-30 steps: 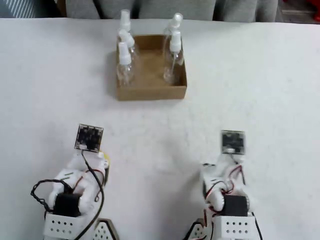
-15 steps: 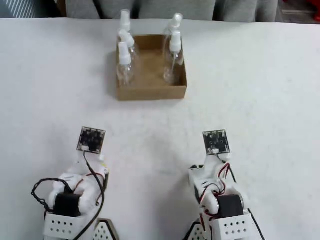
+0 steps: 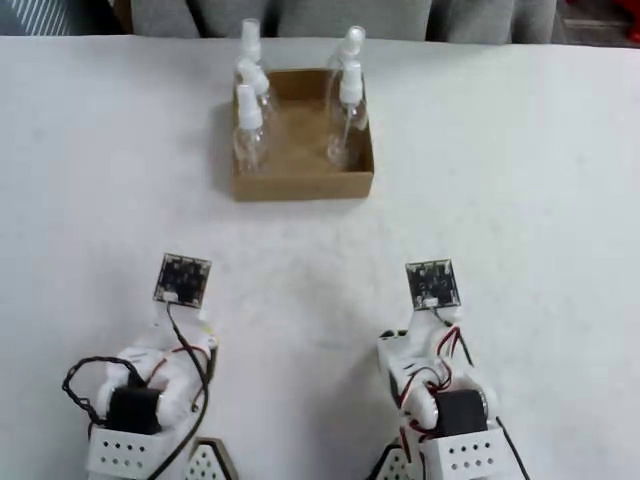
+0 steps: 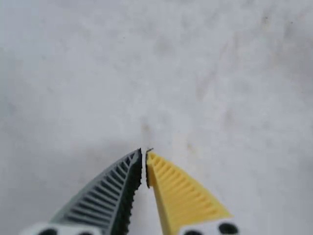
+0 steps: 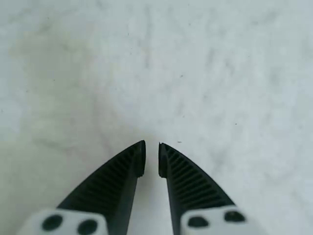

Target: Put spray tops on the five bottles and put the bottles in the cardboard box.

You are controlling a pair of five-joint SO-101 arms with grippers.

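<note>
A white table [image 3: 520, 180] is holding a brown cardboard box [image 3: 300, 186] at the upper middle. Five clear bottles [image 3: 249, 140] with white spray tops [image 3: 247, 105] are standing inside it, three left and two right. The left gripper [image 4: 144, 156] is sitting closed and gripping nothing. The right gripper [image 5: 150, 159] is sitting almost closed and gripping nothing.

1. Bottles [image 3: 249, 140]: 5 counted in the box [image 3: 300, 187]. Their clear bodies are faint, and the near wall covers the front bases. The rear bottles are partly covered by those in front; whether they touch cannot be told.
2. Spray tops [image 3: 247, 100]: too small to tell whether they are fully seated.
3. Left arm [image 3: 150, 395] and right arm [image 3: 440, 400]: bases cut off by the near edge of the high view.
4. Left tool [image 4: 144, 156] and right tool [image 5: 151, 159]: finger roots cut off by the edge of each wrist view.
5. Worktop [image 3: 520, 180]: cut off at both sides.
</note>
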